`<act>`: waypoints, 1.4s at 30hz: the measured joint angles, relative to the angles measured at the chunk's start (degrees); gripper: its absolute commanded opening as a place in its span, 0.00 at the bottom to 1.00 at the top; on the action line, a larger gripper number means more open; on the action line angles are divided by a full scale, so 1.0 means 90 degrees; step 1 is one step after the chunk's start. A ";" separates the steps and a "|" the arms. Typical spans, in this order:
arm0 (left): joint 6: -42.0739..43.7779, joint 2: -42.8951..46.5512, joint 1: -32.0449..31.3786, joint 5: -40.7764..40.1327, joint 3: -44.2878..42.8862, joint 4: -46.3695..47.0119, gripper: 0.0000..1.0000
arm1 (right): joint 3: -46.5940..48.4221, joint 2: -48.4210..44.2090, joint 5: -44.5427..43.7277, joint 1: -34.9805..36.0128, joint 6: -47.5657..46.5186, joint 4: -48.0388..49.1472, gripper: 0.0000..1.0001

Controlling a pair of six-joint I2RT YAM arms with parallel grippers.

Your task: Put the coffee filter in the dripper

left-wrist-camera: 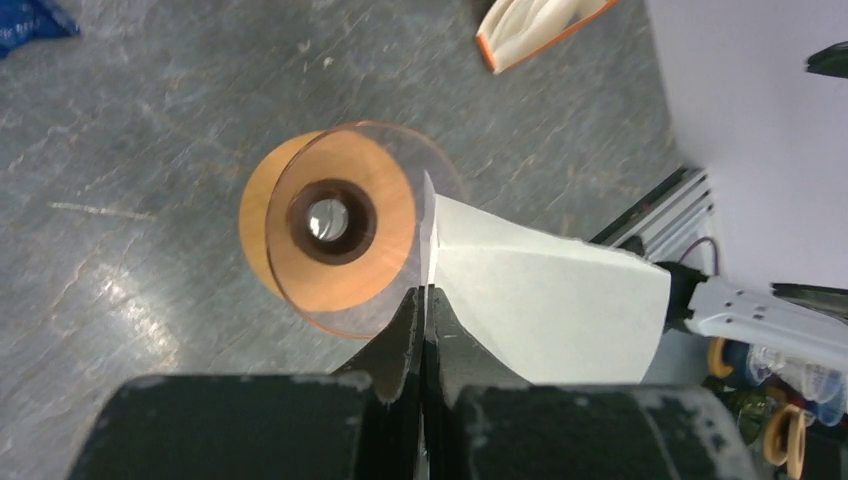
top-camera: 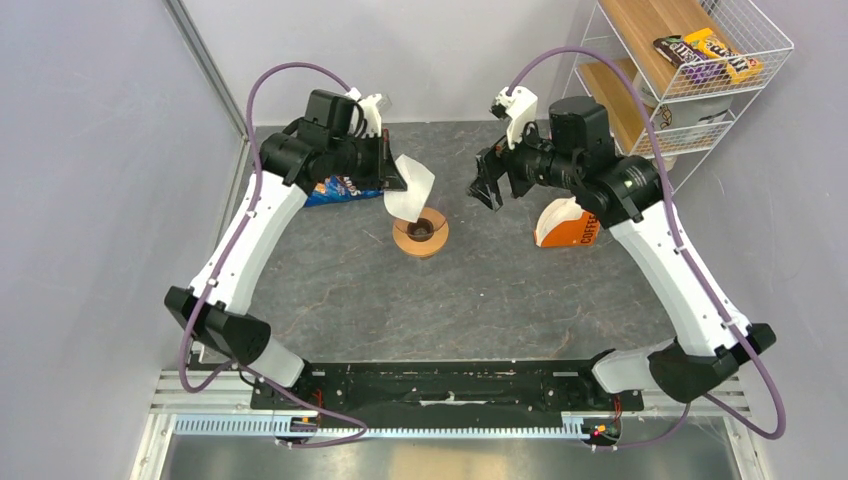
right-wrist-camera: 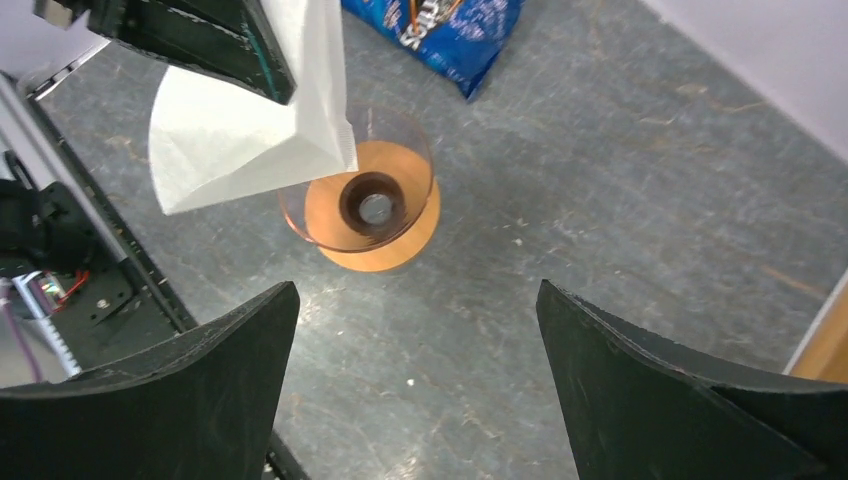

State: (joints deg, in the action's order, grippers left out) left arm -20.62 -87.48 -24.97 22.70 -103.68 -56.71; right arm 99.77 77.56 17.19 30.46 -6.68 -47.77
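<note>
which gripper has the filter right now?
The left gripper: it is shut on the edge of the white coffee filter, holding it over the dripper. The right gripper is wide open and empty.

left arm stretched forward, elbow bent inward | left pincer pressed tight on coffee filter | right arm mirrored | right pincer spread wide, holding nothing

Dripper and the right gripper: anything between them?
Nothing: the right wrist view shows only bare table between the dripper and the right gripper.
</note>
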 measured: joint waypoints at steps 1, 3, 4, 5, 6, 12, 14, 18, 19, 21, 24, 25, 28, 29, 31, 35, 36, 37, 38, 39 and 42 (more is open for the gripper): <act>0.0073 -0.0078 -0.0015 -0.0034 -0.0029 -0.0092 0.02 | 0.0027 0.0068 0.0063 0.0000 0.0087 -0.0034 0.97; 0.0219 -0.0194 -0.0058 -0.0158 -0.0049 -0.0291 0.02 | 0.0039 0.0170 0.0148 0.0000 0.0202 -0.0124 0.97; 0.0282 -0.0231 -0.0087 -0.0228 -0.0053 -0.0391 0.02 | 0.0039 0.0214 0.0177 0.0000 0.0245 -0.0158 0.97; 0.0338 -0.0253 -0.0121 -0.0311 -0.0053 -0.0461 0.02 | 0.0039 0.0255 0.0221 0.0000 0.0272 -0.0199 0.97; 0.0379 -0.0267 -0.0155 -0.0352 -0.0053 -0.0510 0.02 | 0.0039 0.0277 0.0243 -0.0002 0.0287 -0.0231 0.97; 0.0566 -0.0369 -0.0389 -0.0537 -0.0058 -0.0634 0.02 | 0.0039 0.0308 0.0282 -0.0032 0.0289 -0.0311 0.97; 0.0580 -0.0427 -0.0413 -0.0551 -0.0058 -0.0646 0.02 | 0.0039 0.0308 0.0279 -0.0036 0.0289 -0.0311 0.97; 0.0590 -0.0646 -0.0418 -0.0622 -0.0073 -0.0646 0.17 | 0.0039 0.0308 0.0282 -0.0044 0.0284 -0.0308 0.97; 0.0595 -0.0695 -0.0418 -0.0641 -0.0075 -0.0648 0.24 | 0.0039 0.0308 0.0284 -0.0051 0.0282 -0.0308 0.97; 0.0612 -0.0806 -0.0418 -0.0682 -0.0107 -0.0665 0.39 | 0.0039 0.0311 0.0289 -0.0070 0.0262 -0.0308 0.97; 0.0665 -0.0933 -0.0418 -0.0712 -0.0219 -0.0702 0.55 | 0.0039 0.0325 0.0296 -0.0083 0.0243 -0.0306 0.97; 0.0675 -0.0947 -0.0418 -0.0724 -0.0262 -0.0709 0.58 | 0.0039 0.0340 0.0299 -0.0085 0.0240 -0.0306 0.97; 0.0685 -0.0940 -0.0372 -0.0733 -0.0376 -0.0741 0.63 | 0.0039 0.0398 0.0301 -0.0097 0.0240 -0.0306 0.97; 0.0685 -0.0928 -0.0318 -0.0675 -0.0410 -0.0726 0.64 | 0.0039 0.0425 0.0301 -0.0100 0.0243 -0.0301 0.97; 0.0682 -0.0869 -0.0165 -0.0549 -0.0415 -0.0712 0.65 | 0.0024 0.0488 0.0313 -0.0107 0.0274 -0.0284 0.97; 0.0682 -0.0658 0.0340 -0.0325 -0.0318 -0.0600 0.66 | 0.0000 0.0653 0.0418 -0.0112 0.0430 -0.0221 0.97; 0.0682 -0.0563 0.0474 -0.0287 -0.0243 -0.0580 0.66 | 0.0000 0.0716 0.0435 -0.0112 0.0474 -0.0189 0.97; 0.0680 -0.0474 0.0597 -0.0260 -0.0153 -0.0556 0.67 | 0.0000 0.0789 0.0454 -0.0112 0.0546 -0.0146 0.97; 0.0680 -0.0389 0.0716 -0.0197 -0.0053 -0.0522 0.69 | 0.0002 0.0850 0.0466 -0.0112 0.0610 -0.0117 0.97; 0.0678 -0.0311 0.0816 -0.0134 0.0053 -0.0488 0.70 | 0.0005 0.0947 0.0488 -0.0112 0.0699 -0.0068 0.97; 0.0678 -0.0170 0.0874 0.0114 0.0342 -0.0279 0.75 | 0.0039 0.1263 0.0525 -0.0114 0.0930 0.0044 0.97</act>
State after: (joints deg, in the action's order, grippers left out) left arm -14.52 -89.01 -17.10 23.73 -100.60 -59.22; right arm 100.12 88.92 21.91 29.43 1.69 -47.37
